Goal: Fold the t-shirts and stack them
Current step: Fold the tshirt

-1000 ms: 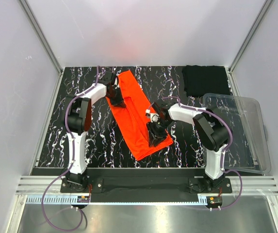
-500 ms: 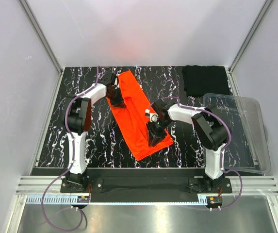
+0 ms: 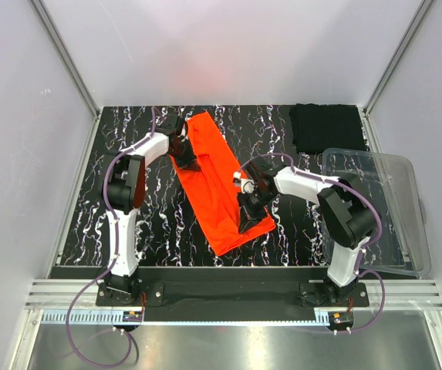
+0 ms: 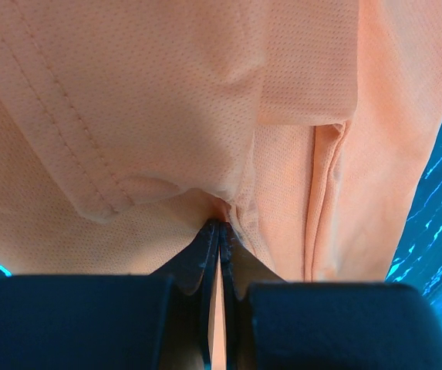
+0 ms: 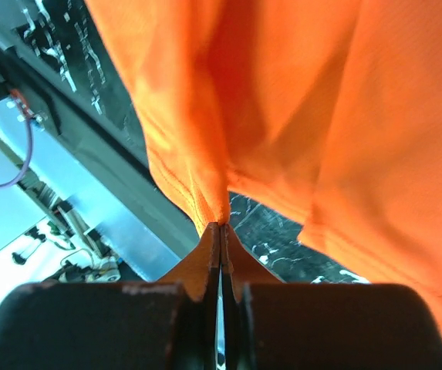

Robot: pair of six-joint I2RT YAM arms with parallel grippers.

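Orange-red t-shirt [image 3: 219, 193] lies across the desk [image 3: 151, 223]; left end effector [image 4: 219, 226] and right end effector [image 5: 221, 226] each pinch its cloth.

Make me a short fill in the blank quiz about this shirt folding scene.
The t-shirt gripped by the left end effector and the right end effector is ___ in colour.
The black t-shirt lies folded at the table's far ___ corner.
Both end effectors are ___ on cloth.
Missing words: orange-red, right, shut.
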